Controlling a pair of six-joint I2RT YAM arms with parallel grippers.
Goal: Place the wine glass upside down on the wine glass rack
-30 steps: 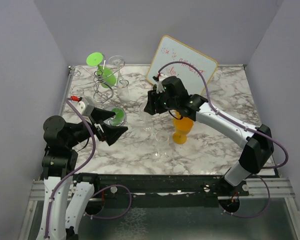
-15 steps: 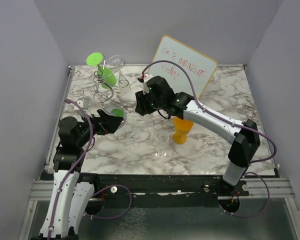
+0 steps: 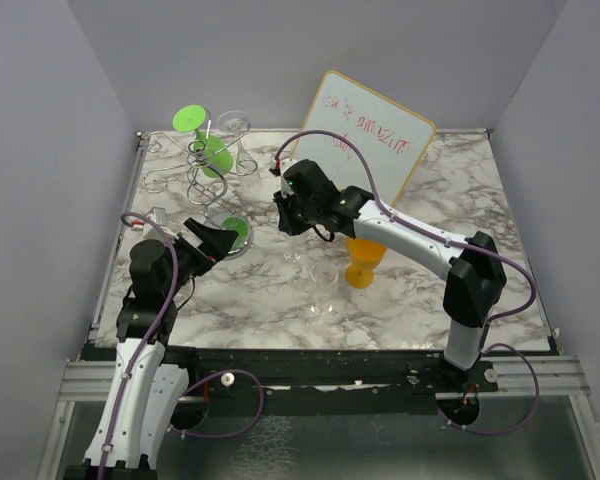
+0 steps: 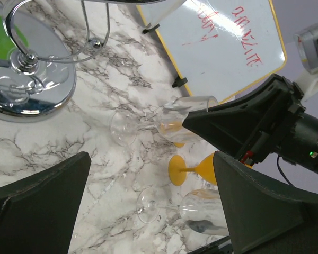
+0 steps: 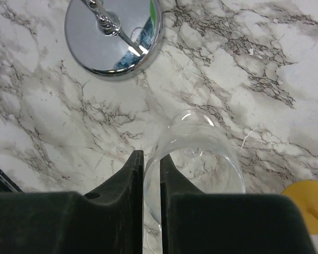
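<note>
A: Two black fingers of the right gripper [image 5: 151, 156] sit almost together, and we see the rim of the clear wine glass [image 5: 201, 159] pinched in the thin gap between them.

B: We agree, it is clamped on the rim. The bowl opens up toward the wrist camera, so we read the glass as mouth up. Whether its foot touches the marble table [image 5: 265, 63] we cannot tell.

A: Just beyond it we have the wine glass rack [image 5: 114, 37], its shiny disc base near the glass but apart from it.

B: From the top camera we see a green glass [image 3: 212, 150] hanging foot-up in the rack's wire loops.

A: And the left gripper [image 4: 151, 157]?

B: We find it spread wide with nothing between its fingers. It hovers by the disc base, on the side away from the right gripper.

A: In the top view, right of the held glass, we see an orange glass [image 3: 365, 262] and another clear glass [image 3: 325, 285], both standing. A whiteboard [image 3: 375, 135] with red writing leans at the back.
</note>
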